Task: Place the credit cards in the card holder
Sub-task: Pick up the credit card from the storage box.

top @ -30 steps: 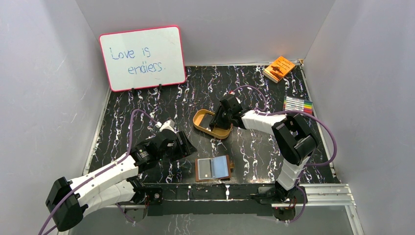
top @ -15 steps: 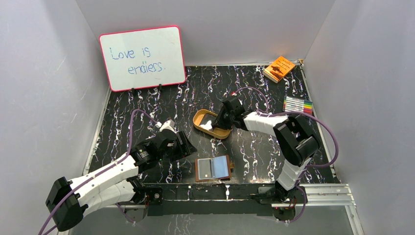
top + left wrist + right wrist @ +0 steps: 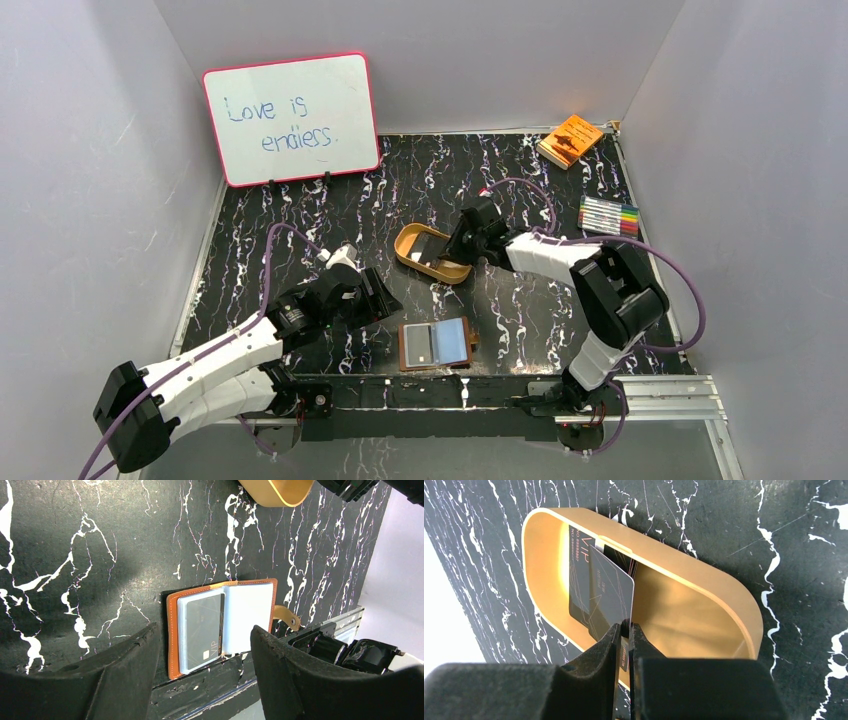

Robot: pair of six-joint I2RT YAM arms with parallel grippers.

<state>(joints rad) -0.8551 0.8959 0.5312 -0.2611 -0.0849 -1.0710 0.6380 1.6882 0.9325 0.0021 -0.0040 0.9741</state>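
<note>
- the worktop (image 3: 300,240) is showing a black, marble-like surface with thin white veins.
- the card holder (image 3: 222,622) is lying open and flat at the near edge of the worktop. it is showing a reddish-brown stitched leather border, a rounded strap tab and pale, glossy sleeve pages.
- the stowed card (image 3: 202,630), a thin dark rectangle with rounded corners and "vip" lettering, is sitting inside one clear sleeve of the card holder.
- the tray (image 3: 724,595), a smooth tan oval with a raised rim, is resting on the worktop beyond the card holder, well apart from it.
- the flat card (image 3: 579,580), black with pale lettering, is lying on the tray floor.
- the held card (image 3: 611,597), black with faint line graphics, is standing tilted over the tray floor and overlapping the flat card. whether its far edge is touching the tray cannot be told.
- the right tool (image 3: 625,630) is pinching the held card by its near edge, jaws narrowed to the card's thickness. the right arm is reaching forward and to the left, wrist angling down into the tray.
- the left tool (image 3: 205,630) is pointing at the card holder from just beside it, jaws standing wide with nothing gripped. the left arm is stretching low from its base toward mid-worktop.
</note>
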